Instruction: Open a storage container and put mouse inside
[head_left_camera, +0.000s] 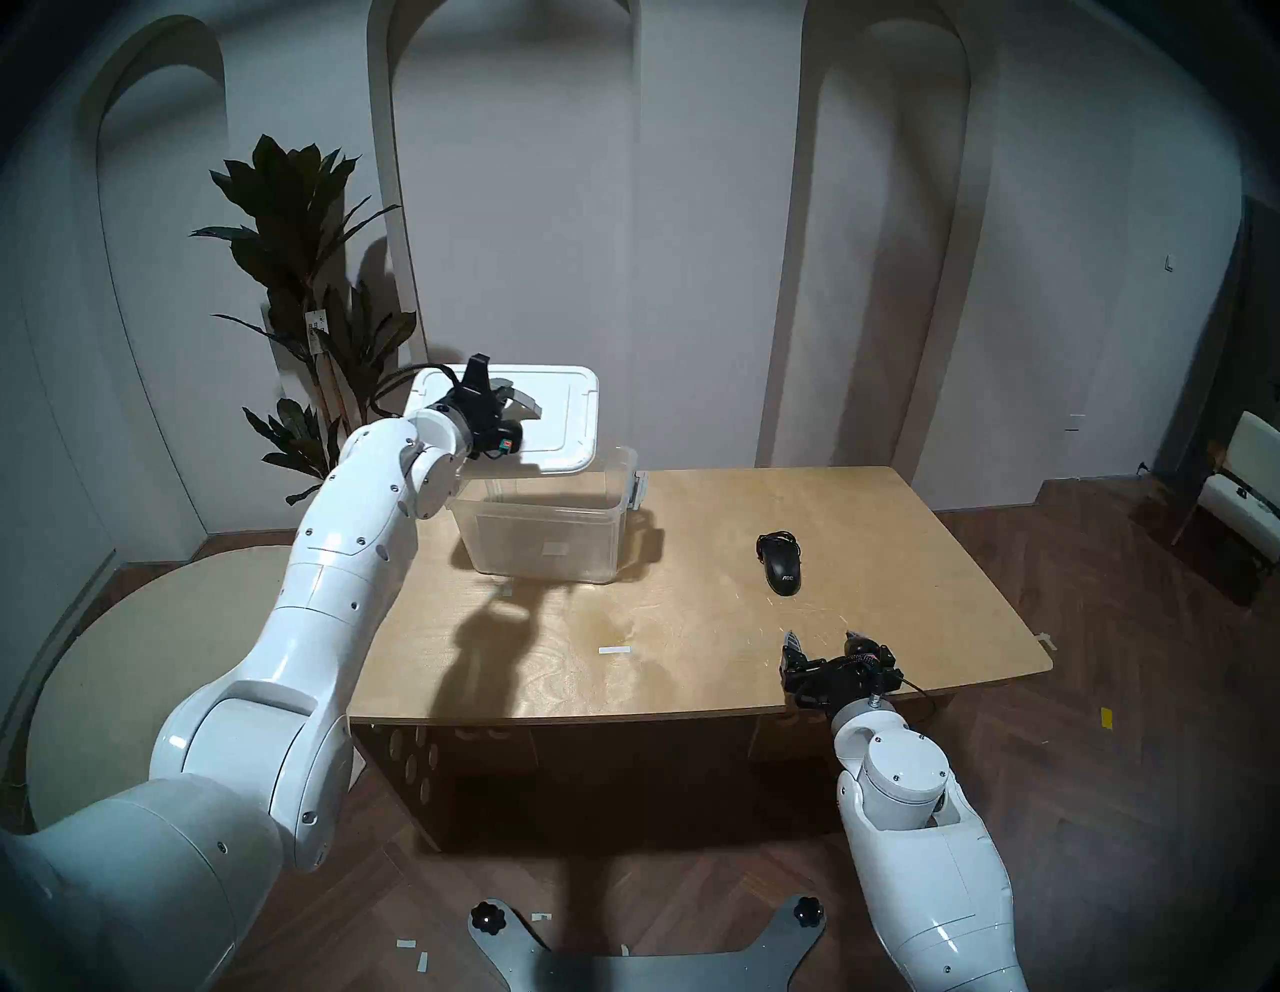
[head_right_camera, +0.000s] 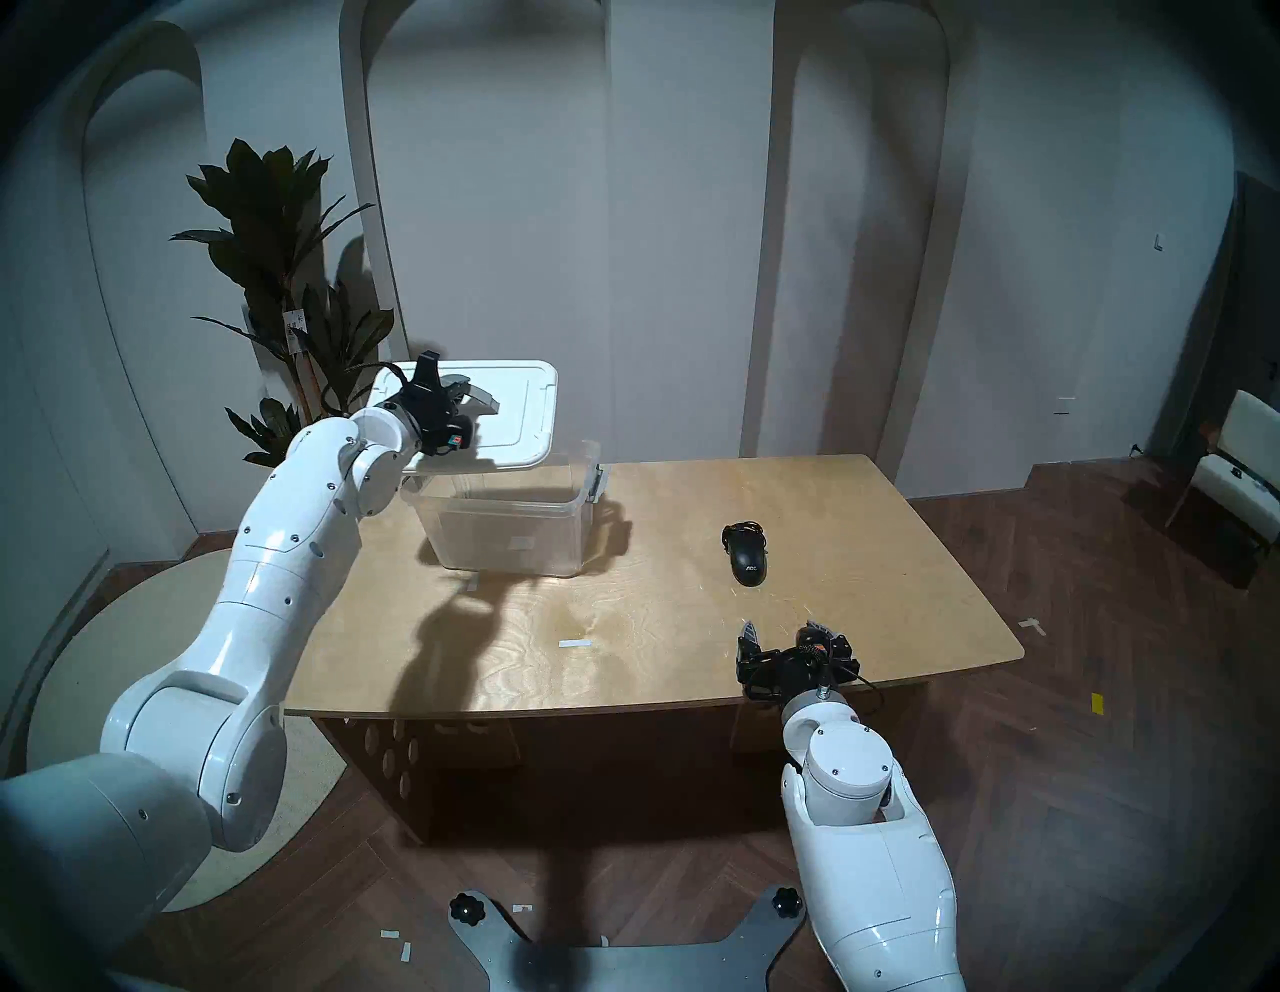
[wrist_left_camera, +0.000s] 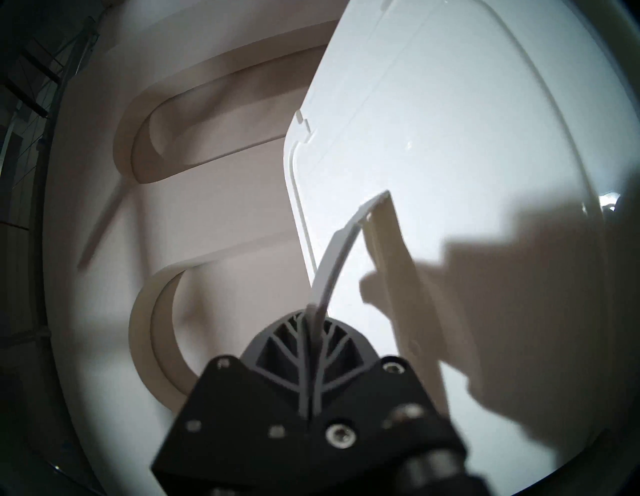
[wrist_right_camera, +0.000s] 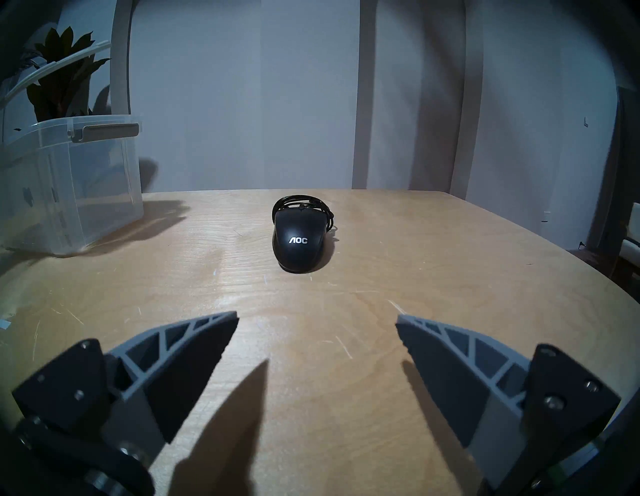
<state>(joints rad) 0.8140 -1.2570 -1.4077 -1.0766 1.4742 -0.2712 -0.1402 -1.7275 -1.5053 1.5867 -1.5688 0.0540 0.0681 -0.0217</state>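
Left gripper is closed on the lid handle, held above the open storage container. Right gripper is spread, empty. Mouse is not yet picked off the table.

Left wrist view: left gripper sits at bottom centre with its grey ribbed fingers pressed together on the thin arched grey handle, which curves up and right to its attachment on the white lid. The lid fills the right half of the view, tilted, rounded corners and raised border visible, with dark shadows of the gripper and handle cast on its lower right. Left half shows a pale wall with arched recesses lying sideways, and a dark blurred strip at the far left edge
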